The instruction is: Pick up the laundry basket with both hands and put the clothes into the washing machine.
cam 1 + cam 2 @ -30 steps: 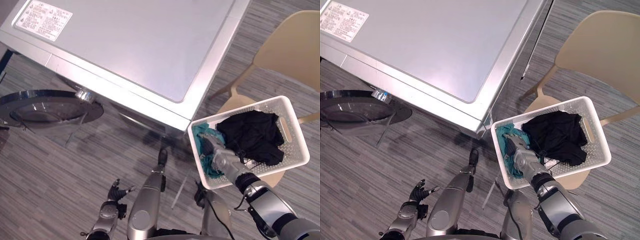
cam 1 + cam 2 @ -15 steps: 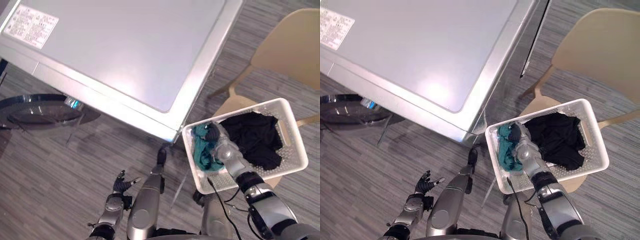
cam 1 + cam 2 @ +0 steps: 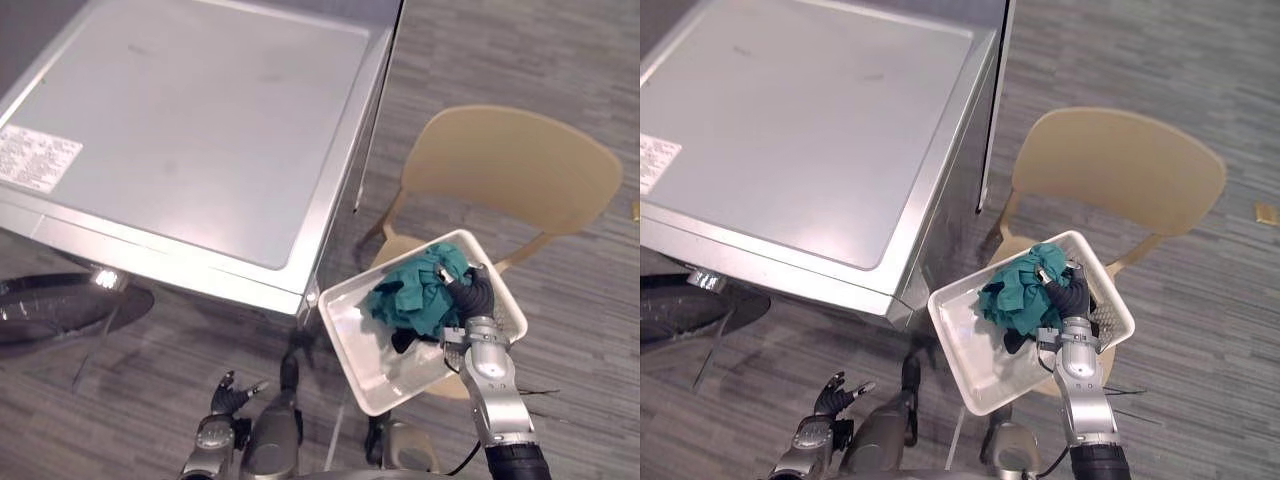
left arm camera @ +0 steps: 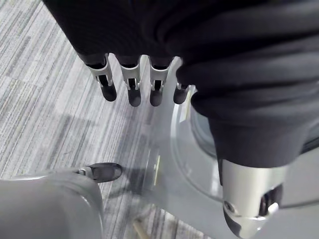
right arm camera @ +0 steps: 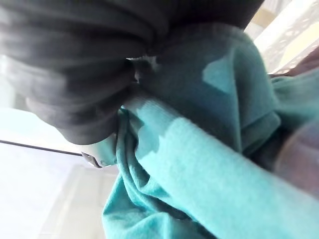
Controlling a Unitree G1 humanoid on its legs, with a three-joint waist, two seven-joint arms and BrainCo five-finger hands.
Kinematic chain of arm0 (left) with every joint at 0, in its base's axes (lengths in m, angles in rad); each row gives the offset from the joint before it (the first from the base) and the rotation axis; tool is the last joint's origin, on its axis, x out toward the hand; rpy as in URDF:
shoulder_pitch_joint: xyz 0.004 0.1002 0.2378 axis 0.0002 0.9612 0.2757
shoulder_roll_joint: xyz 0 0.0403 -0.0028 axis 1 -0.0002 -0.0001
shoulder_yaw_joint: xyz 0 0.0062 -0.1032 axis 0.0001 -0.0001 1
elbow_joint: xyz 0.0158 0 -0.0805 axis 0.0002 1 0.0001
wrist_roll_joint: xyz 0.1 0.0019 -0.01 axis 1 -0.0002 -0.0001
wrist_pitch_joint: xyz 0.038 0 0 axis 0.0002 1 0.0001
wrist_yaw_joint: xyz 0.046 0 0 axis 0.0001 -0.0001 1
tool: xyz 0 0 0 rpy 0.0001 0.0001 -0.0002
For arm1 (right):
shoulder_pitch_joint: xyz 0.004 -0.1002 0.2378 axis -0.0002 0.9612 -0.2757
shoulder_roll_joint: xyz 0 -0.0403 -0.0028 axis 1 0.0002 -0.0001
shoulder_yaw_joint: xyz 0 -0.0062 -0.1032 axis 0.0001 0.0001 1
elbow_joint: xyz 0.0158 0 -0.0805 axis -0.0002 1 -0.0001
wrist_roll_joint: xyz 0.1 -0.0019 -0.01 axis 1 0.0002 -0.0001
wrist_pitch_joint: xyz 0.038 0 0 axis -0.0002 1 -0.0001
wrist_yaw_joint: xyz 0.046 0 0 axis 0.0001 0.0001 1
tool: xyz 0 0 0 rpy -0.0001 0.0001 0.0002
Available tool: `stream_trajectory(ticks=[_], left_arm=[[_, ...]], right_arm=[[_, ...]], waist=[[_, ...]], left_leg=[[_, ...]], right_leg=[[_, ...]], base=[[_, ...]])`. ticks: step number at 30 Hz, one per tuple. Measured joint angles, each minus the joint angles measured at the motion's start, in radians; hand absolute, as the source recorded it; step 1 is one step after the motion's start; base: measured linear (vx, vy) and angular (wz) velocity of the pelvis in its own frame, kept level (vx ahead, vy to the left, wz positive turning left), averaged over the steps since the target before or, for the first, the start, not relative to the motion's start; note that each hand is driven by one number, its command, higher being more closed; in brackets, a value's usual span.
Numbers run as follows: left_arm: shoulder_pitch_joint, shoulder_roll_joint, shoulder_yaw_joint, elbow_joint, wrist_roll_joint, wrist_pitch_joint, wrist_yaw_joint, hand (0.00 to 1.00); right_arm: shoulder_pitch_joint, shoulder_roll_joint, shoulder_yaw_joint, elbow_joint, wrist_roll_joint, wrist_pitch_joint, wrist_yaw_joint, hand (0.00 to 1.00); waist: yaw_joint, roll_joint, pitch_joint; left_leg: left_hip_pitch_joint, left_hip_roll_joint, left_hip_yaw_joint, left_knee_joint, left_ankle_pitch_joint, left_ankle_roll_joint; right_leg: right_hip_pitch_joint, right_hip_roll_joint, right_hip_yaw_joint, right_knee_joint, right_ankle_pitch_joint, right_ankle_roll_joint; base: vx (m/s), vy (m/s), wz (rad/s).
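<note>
A white laundry basket (image 3: 352, 352) rests on the seat of a beige chair (image 3: 510, 170). My right hand (image 3: 472, 296) is shut on a bunched teal garment (image 3: 415, 300), held up over the basket's middle. In the right wrist view the teal cloth (image 5: 199, 164) lies right against the hand's dark cover. A bit of black clothing (image 3: 400, 342) peeks out beneath the teal bundle. My left hand (image 3: 226, 394) hangs low near the floor, its fingers (image 4: 129, 89) straight and holding nothing.
The silver washing machine (image 3: 200, 150) stands to the left of the chair, its flat top facing me. Its round glass door (image 3: 60, 310) is swung open low on the left. Grey striped flooring lies between machine and chair.
The camera has swung, shifting the whole scene. My right hand has curled shut on the teal garment and raised it out of the basket's left end. The left hand stays open.
</note>
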Motion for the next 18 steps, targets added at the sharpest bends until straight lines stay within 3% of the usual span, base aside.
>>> stream_trajectory(ticks=[4,12,15,18], left_arm=[[0.050,0.000,0.015,0.020,0.000,0.007,-0.015,0.00],[0.146,-0.013,0.137,0.012,-0.005,0.006,-0.012,0.00],[0.196,-0.043,0.256,-0.131,-0.027,0.005,-0.001,0.00],[0.261,-0.104,0.368,-0.438,-0.091,-0.027,0.047,0.00]], right_arm=[[0.026,0.026,-0.020,-0.067,0.095,-0.034,0.032,1.00],[0.032,0.030,-0.089,-0.196,0.197,-0.079,0.053,1.00],[0.031,0.031,-0.107,-0.230,0.201,-0.084,0.057,1.00],[0.031,0.031,-0.127,-0.274,0.200,-0.109,0.056,1.00]], waist=[[0.002,0.012,-0.060],[0.001,0.018,-0.111],[0.003,0.016,-0.127],[0.007,0.017,-0.141]], left_leg=[[0.065,-0.003,0.014,-0.060,0.001,0.001],[0.103,-0.007,0.004,-0.089,0.003,0.000],[0.113,-0.011,-0.016,-0.089,0.003,0.000],[0.122,-0.017,-0.052,-0.088,0.003,0.000]], right_leg=[[0.038,-0.001,0.019,-0.030,0.002,0.004],[0.074,0.001,0.015,-0.051,0.002,0.004],[0.100,0.003,-0.011,-0.060,0.004,0.004],[0.129,0.002,-0.043,-0.060,0.005,0.004]], base=[[-0.03,0.011,-0.15],[0.01,0.000,0.00],[0.06,-0.018,0.23],[0.04,-0.022,0.33]])
